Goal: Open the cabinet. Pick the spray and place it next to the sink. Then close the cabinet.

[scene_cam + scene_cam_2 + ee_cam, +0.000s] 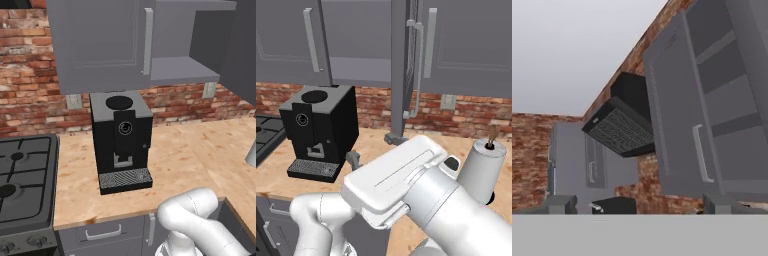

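Observation:
The cabinet (100, 45) hangs over the counter. Its left door is shut and its right door (406, 65) is swung out, seen edge-on with its long bar handle in the right base view. The grey inner shelf (182, 67) is bare where it shows. In the hand view the cabinet (677, 125) rises at the right with its shelves (727, 75) exposed. My gripper (374, 149) hovers open over the counter below the open door, its fingertips (559, 204) wide apart with nothing between them. The spray and the sink are out of view.
A black coffee machine (122, 142) stands on the wooden counter (185, 150) under the shut door. A gas stove (25, 180) lies at the left. A paper towel roll (483, 167) stands at the right. A black range hood (619, 127) hangs beside the cabinet.

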